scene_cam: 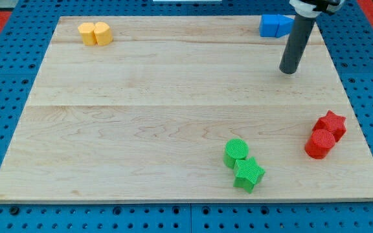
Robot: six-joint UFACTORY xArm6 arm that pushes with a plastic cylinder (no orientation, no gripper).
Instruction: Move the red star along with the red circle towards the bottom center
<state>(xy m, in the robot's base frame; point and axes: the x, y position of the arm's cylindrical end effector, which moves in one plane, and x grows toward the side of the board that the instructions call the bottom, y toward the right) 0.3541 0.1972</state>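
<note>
Though pale — board (pixel 173 97) on pegboard (pixel 5 77)

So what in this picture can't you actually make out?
- The arm above the rod: cut off by the view's top edge; my tip shows, over bare board.
- The blue blocks: the rod covers their right end, so shapes are unclear.
- The yellow blocks: pressed together, shapes hard to tell.
- Red circle and red star: touching or merely close, unclear.

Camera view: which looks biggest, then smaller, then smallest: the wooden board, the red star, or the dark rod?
1. Wooden board
2. Dark rod, tip
3. Red star
The rod stands tall and shows whole, so its rank is sure.
</note>
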